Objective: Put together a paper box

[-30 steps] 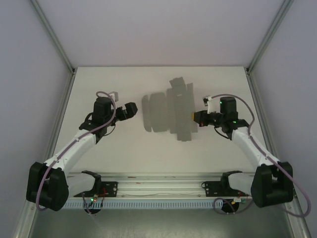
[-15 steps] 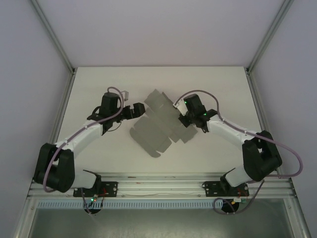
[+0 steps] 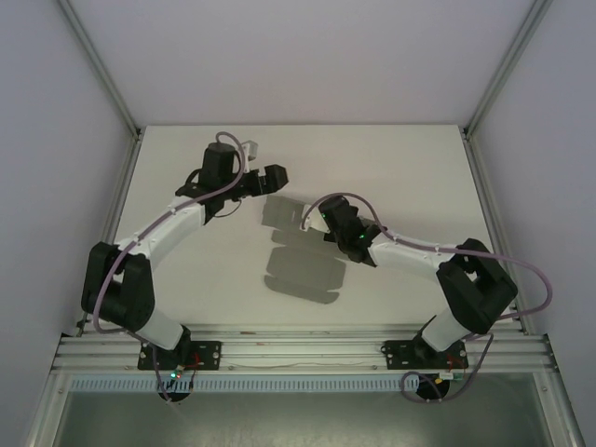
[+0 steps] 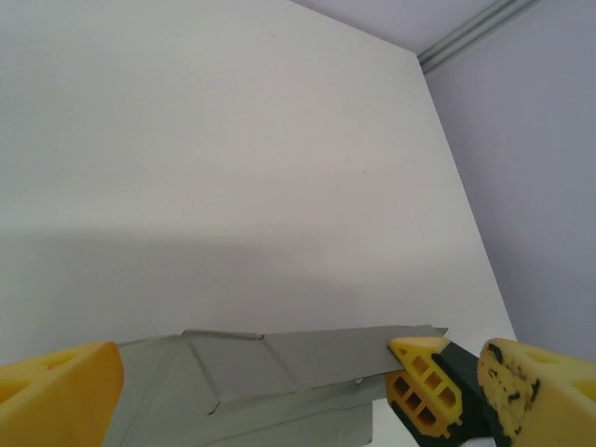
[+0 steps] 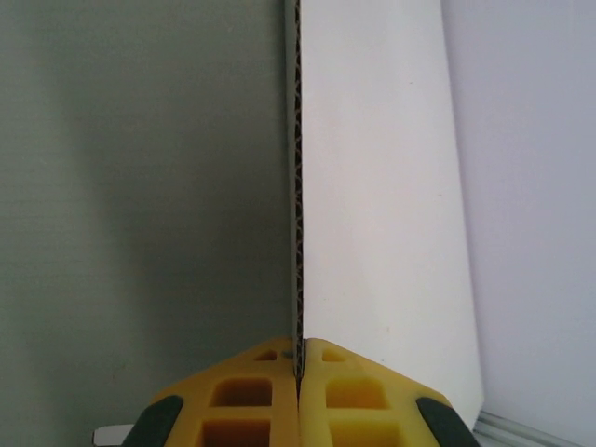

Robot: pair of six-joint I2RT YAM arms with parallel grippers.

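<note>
While the right gripper (image 5: 300, 371) is closed on 1 edge of the paper box (image 3: 282, 215), this flat grey sheet sits near the middle of the counter (image 3: 410, 168). Its pinched edge runs straight out from those fingers. The left gripper (image 3: 275, 176) stands wide open just beside the far side.

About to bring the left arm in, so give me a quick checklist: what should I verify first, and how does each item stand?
1. Right end effector shut on box edge: ok.
2. Left end effector open: ok.
3. Clearance between the two: ok, but tight.
4. Left fingers straddling the box: cannot tell.
5. Box folded up: not ok, an open sheet.
</note>
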